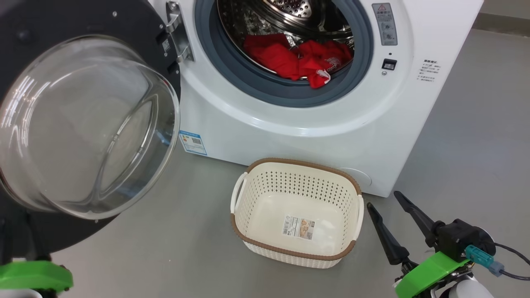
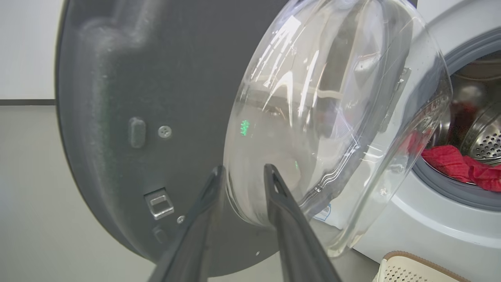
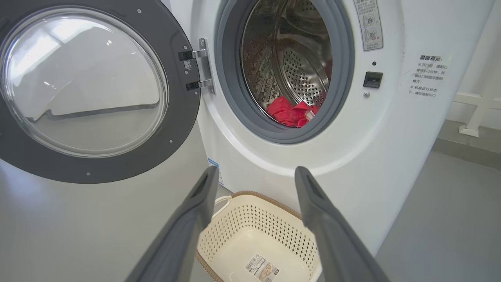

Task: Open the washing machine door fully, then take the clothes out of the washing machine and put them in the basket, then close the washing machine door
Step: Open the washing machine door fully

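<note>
The washing machine (image 1: 290, 136) stands with its door (image 1: 83, 124) swung wide to the left, the glass bowl facing me. Red clothes (image 1: 298, 58) lie at the bottom of the steel drum, one corner draped over the grey gasket. The cream basket (image 1: 298, 163) sits on the floor in front of the machine, holding just its paper label. My right gripper (image 1: 384, 200) hovers open to the right of the basket, nothing between its fingers. In the left wrist view my left gripper (image 2: 243, 169) has its fingers apart, tips close to the door's (image 2: 156, 78) inner face where the bowl meets the dark rim.
Grey floor (image 1: 165, 248) spreads around the basket and to the right of the machine. The open door takes up the left side. In the right wrist view a white frame (image 3: 475, 117) stands by the wall beyond the machine's (image 3: 372, 156) right side.
</note>
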